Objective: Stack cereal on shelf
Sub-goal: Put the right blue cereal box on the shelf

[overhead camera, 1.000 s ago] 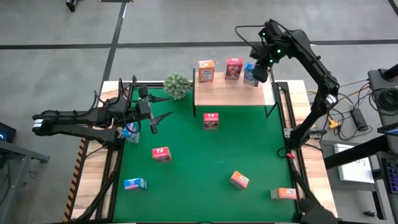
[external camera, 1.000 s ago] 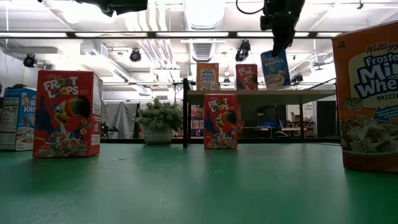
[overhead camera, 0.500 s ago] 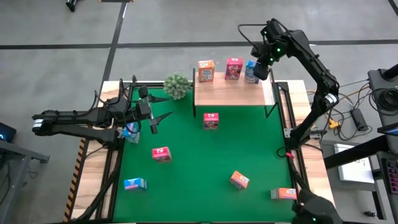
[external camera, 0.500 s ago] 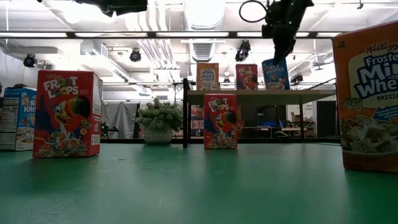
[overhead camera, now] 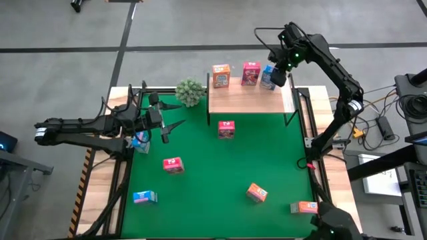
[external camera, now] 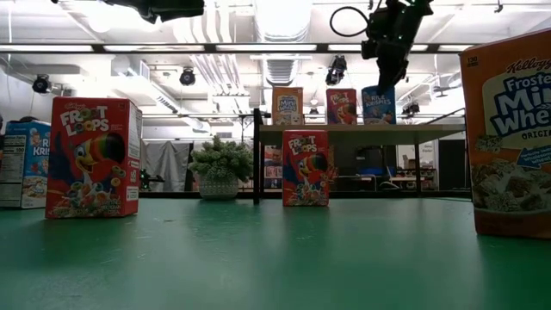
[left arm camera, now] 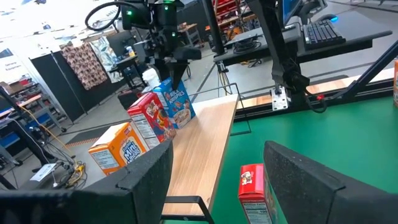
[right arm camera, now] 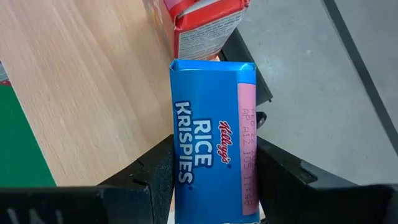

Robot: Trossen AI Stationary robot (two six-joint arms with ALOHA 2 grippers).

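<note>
The wooden shelf (overhead camera: 247,100) stands at the table's far edge and carries an orange cereal box (overhead camera: 221,75) and a red one (overhead camera: 251,73). My right gripper (overhead camera: 277,75) is shut on a blue cereal box (external camera: 379,105) just right of the red one, and the blue box's bottom is down at the board. My left gripper (overhead camera: 163,127) hangs open and level over the table's left side, above another blue box (overhead camera: 140,141). Two red boxes (overhead camera: 226,129) (overhead camera: 173,165), two blue ones (overhead camera: 144,197) and two orange ones (overhead camera: 256,193) (overhead camera: 304,207) stand or lie on the green felt. My right gripper pinches the blue box near its top end (right arm camera: 211,180) between its two fingers (right arm camera: 155,168), one on each broad face. The fingers slant down from above. The box stands nearly upright with its bottom at the shelf board (external camera: 379,123); whether it rests there I cannot tell.
A small green plant (overhead camera: 190,91) stands by the shelf's left end. Black metal supports (overhead camera: 291,113) flank the shelf. The shelf board in front of the boxes is bare wood, and the felt between the scattered boxes is free.
My right gripper has sunk toward the shelf with the blue box and moved a little toward the red box. The box hung tilted above the board and now stands nearly upright at board level.
</note>
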